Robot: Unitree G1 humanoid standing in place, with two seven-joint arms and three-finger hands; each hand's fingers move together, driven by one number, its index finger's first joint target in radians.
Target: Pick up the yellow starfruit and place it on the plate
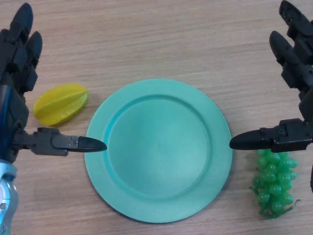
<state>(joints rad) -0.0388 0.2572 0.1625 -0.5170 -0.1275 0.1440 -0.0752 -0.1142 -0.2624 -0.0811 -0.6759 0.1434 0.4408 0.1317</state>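
A yellow starfruit (61,103) lies on the wooden table just left of the green plate (158,149). The plate sits in the middle and holds nothing. My left hand (17,73) is open at the left edge, its fingers stretched above the starfruit and its thumb (73,143) reaching toward the plate's left rim below the fruit. The starfruit lies between fingers and thumb, untouched. My right hand (296,58) is open at the right edge, its thumb (266,138) pointing at the plate's right rim.
A bunch of green grapes (275,182) lies on the table right of the plate, under my right thumb. The wooden table (156,44) extends beyond the plate at the top.
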